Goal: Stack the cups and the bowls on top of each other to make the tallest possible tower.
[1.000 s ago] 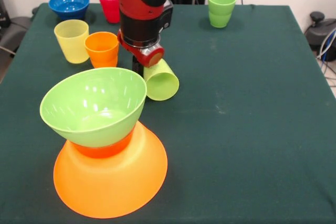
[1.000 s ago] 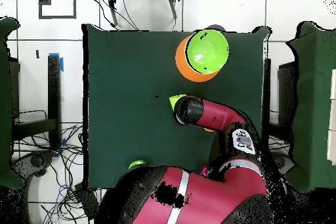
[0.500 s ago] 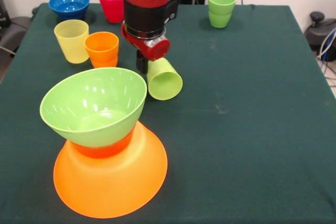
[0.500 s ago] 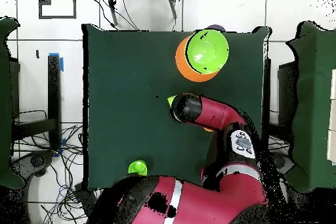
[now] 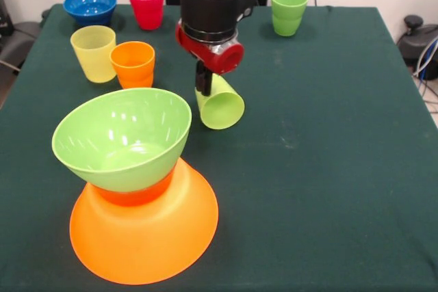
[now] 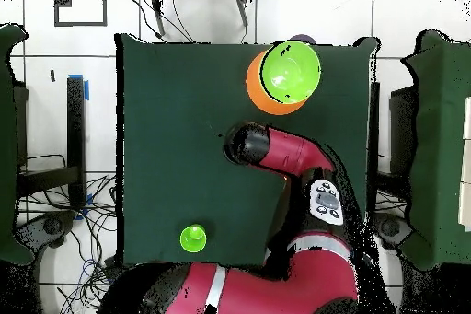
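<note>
Left of the claw [image 5: 203, 89] and nearer you, your tower [image 5: 133, 189] is only a lime green plastic bowl [image 5: 122, 138] on a small orange-red bowl [image 5: 134, 195] on the wide translucent orange bowl [image 5: 147, 234]; the claw pinches a tilted lime green plastic cup [image 5: 220, 103]; five pieces still wait around it.

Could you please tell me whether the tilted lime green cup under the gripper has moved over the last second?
Yes. In the front view the lime green cup has shifted rightward, away from the standing orange cup.
</note>
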`<state>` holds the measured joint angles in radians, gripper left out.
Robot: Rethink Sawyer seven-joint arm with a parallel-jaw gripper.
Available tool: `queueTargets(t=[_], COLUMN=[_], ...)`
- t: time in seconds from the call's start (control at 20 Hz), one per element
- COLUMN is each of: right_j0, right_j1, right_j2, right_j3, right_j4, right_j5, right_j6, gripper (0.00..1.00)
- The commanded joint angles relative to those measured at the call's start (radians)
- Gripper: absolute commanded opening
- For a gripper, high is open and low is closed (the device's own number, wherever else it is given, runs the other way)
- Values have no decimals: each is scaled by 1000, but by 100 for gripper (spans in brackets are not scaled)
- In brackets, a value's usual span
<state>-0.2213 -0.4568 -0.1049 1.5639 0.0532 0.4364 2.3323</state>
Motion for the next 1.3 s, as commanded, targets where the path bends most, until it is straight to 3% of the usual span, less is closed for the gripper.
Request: queueTargets(t=[0.05,0.45,0.8,1.0,1.3], right_j0=[45,78,125,132,85], right_j1=[11,10,46,60,41], right_j2=[45,12,-44,-56,-39], right_j3=[10,-11,-159,-195,-159], right_j4=[59,92,95,95,68], right_j5=[105,133,238,253,232], right_j6=[151,151,156,155,73], gripper=[0,0,0,0,0])
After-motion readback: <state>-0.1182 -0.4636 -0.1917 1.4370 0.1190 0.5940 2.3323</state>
